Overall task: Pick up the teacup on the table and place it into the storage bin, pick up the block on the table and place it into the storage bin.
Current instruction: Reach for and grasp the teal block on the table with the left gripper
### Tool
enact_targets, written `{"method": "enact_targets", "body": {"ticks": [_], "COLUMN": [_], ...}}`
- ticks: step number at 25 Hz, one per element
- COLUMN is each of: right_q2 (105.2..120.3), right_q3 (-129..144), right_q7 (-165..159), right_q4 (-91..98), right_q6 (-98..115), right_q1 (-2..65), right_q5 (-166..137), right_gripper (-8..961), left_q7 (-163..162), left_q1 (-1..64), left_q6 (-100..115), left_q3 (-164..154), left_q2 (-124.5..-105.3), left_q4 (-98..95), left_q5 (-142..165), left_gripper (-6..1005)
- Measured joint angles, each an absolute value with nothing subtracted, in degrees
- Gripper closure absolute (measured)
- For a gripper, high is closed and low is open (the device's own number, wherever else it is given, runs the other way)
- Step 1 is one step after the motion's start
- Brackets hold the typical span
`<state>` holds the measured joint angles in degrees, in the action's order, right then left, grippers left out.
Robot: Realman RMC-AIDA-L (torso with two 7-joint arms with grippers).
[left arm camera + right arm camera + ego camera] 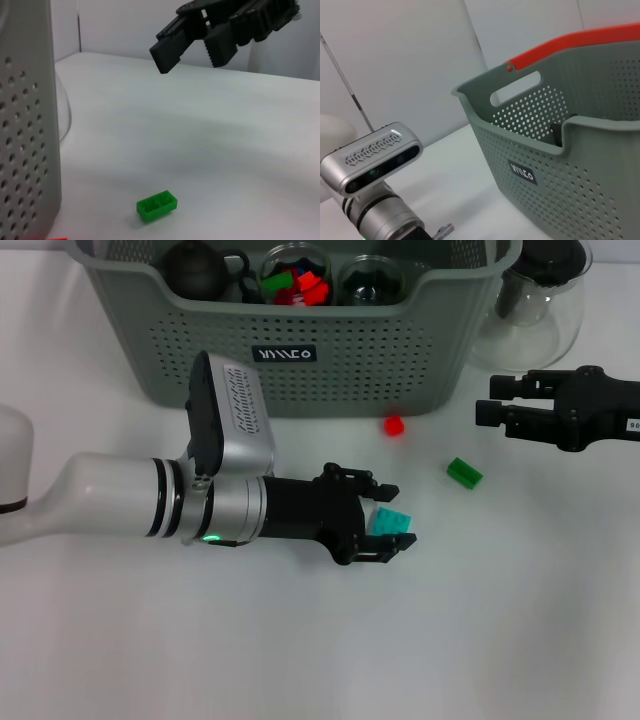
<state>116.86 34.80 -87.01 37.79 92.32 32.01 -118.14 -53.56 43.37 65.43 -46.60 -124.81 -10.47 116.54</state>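
Observation:
A teal block [392,522] lies on the white table between the two fingers of my left gripper [404,516], which is open around it; the lower finger sits close against it. A green block [464,473] [157,205] and a small red block [394,425] lie on the table nearer the storage bin [320,360] [25,130] [570,170]. My right gripper [486,400] [190,59] hovers open and empty at the right, above the table. No teacup shows on the table; two glass cups [295,278] stand inside the bin, one holding coloured blocks.
A dark teapot [195,270] sits in the bin's left end. A clear glass pitcher [540,305] with a dark lid stands right of the bin, behind my right gripper. The left arm's silver wrist camera [370,160] shows in the right wrist view.

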Motion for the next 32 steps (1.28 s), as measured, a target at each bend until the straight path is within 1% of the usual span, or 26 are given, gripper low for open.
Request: {"method": "enact_targets", "body": {"ticks": [5,22,32], "right_q2": [116.84,116.64,116.72], "right_q3": [34.81,34.8,34.8], "right_q7": [-87.01,-87.01,-87.01], "right_q4": [37.79,37.79,37.79], "right_q6": [92.27,92.42,92.35], "right_q1": [31.82,31.75,31.8], "right_q5": [-118.17,-118.22,-118.21], "right_gripper": [449,454,457], "left_q7": [-55.58,-55.21,-42.13], "left_q1": [43.54,41.15,39.87], "left_q6": [63.9,66.86,67.21], "left_q3": [-46.61,-47.99,-46.73], "left_q2": [-124.8,-124.68,-124.8], "left_q4": [-10.32,-11.77,-10.19], "left_q5": [116.9,117.24,114.25], "left_gripper": [379,379,378]}}
